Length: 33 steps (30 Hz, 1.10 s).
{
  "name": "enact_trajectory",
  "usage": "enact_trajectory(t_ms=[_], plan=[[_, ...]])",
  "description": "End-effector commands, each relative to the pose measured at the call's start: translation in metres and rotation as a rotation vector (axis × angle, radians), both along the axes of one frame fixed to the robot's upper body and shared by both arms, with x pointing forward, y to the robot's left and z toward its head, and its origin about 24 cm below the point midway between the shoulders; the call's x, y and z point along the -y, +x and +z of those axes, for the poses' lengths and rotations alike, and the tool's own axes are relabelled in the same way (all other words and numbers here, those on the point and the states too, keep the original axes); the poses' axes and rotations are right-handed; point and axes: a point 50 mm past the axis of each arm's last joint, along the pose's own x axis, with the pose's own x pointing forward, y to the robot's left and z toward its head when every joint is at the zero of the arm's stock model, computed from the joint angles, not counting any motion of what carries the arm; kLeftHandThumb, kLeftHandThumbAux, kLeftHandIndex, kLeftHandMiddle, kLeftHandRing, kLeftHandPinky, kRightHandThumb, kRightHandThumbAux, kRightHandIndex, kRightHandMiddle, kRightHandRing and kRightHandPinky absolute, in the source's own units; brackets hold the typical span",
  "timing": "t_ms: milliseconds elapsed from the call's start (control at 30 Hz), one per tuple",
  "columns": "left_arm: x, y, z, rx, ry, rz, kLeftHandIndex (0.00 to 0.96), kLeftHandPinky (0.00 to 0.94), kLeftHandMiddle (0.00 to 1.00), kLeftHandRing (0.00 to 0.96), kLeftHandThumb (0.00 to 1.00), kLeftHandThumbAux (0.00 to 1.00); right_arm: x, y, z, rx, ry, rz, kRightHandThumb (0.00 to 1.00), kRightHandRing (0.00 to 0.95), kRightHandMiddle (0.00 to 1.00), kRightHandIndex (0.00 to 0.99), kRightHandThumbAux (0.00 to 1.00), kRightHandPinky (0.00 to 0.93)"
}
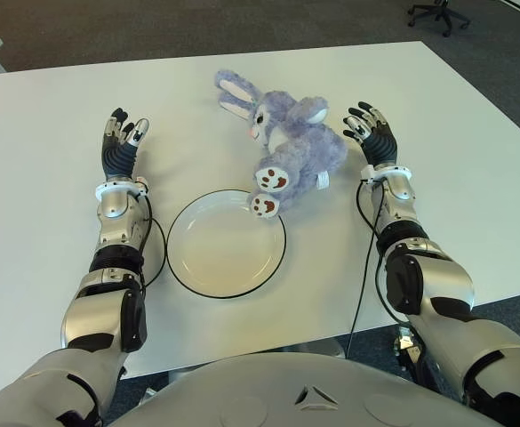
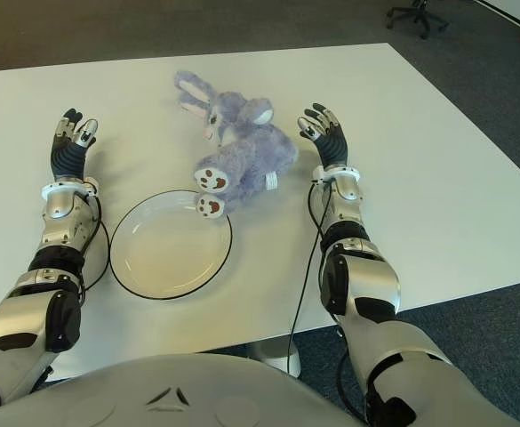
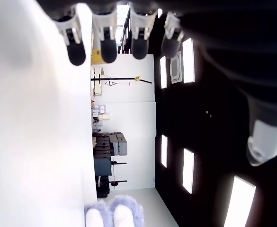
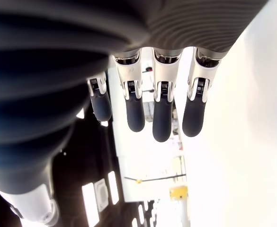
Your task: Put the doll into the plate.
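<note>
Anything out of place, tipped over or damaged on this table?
Only the doll: it lies on its side beside the plate, one foot overlapping the rim, not in it. Left hand and right hand are open, holding nothing. Nothing looks damaged.

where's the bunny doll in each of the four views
Left eye view: bunny doll at upper centre, one foot over the plate rim.
Right eye view: upper centre, left of the right hand.
Left wrist view: only fluffy ear tips at the bottom edge.
Right wrist view: not in it.
Shared landmark: the white table.
</note>
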Motion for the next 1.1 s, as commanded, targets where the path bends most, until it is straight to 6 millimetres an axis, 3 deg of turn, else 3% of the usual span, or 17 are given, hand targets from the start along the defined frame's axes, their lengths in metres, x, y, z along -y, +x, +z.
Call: enact_trajectory(t_ms=[33, 433, 1100], plan=[[0.005, -0.038, -0.056, -0.22, -0.055, 0.01, 0.0, 0.111, 0.06, 0.083, 0.056, 0.543, 0.005, -0.024, -0.042, -0.15, 0.024, -0.014, 0.194, 0.247, 0.212, 0.145, 0.684, 0.285], [0.005, -0.037, -0.056, -0.222, -0.062, 0.014, 0.0, 0.115, 0.058, 0.084, 0.06, 0.54, 0.015, -0.031, -0.046, -0.154, 0.018, -0.008, 0.211, 0.246, 0.208, 0.147, 0.651, 0.268], [0.002, -0.037, -0.056, -0.229, -0.056, 0.01, 0.0, 0.106, 0.055, 0.078, 0.059, 0.539, 0.019, -0.044, -0.056, -0.163, -0.019, 0.067, 0.128, 0.163, 0.138, 0.089, 0.553, 0.179]])
